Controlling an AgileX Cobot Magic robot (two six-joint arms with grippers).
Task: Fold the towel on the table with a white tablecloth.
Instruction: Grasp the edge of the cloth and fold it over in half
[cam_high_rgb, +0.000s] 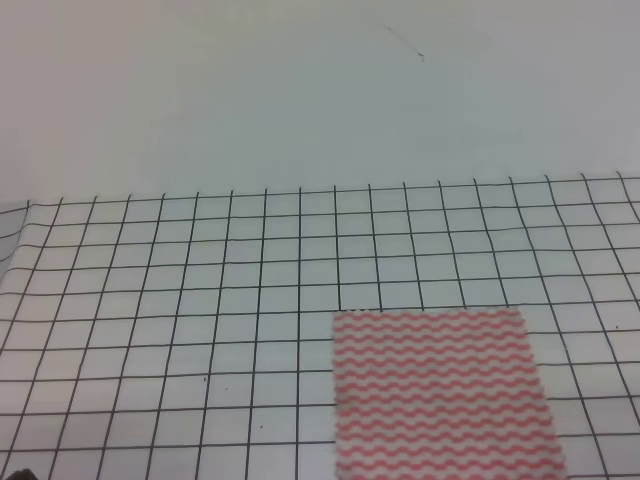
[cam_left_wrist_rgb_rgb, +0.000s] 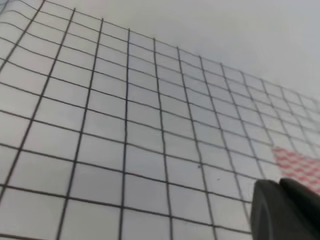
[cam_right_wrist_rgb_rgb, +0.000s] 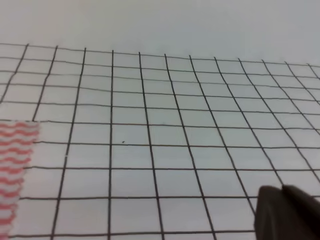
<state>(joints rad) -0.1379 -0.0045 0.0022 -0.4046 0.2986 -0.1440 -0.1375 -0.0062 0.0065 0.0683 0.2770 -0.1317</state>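
Towel (cam_high_rgb: 440, 395) lies flat and unfolded on the gridded bench (cam_high_rgb: 180, 290), right of centre, untouched. Only a dark edge of each hand (cam_left_wrist_rgb_rgb: 285, 210) shows, so their opening can't be told.

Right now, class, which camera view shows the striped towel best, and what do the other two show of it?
The exterior high view: the towel lies flat on the tablecloth, nearly whole, only its near edge cut off. The left wrist view catches just a far corner; the right wrist view only an edge strip.
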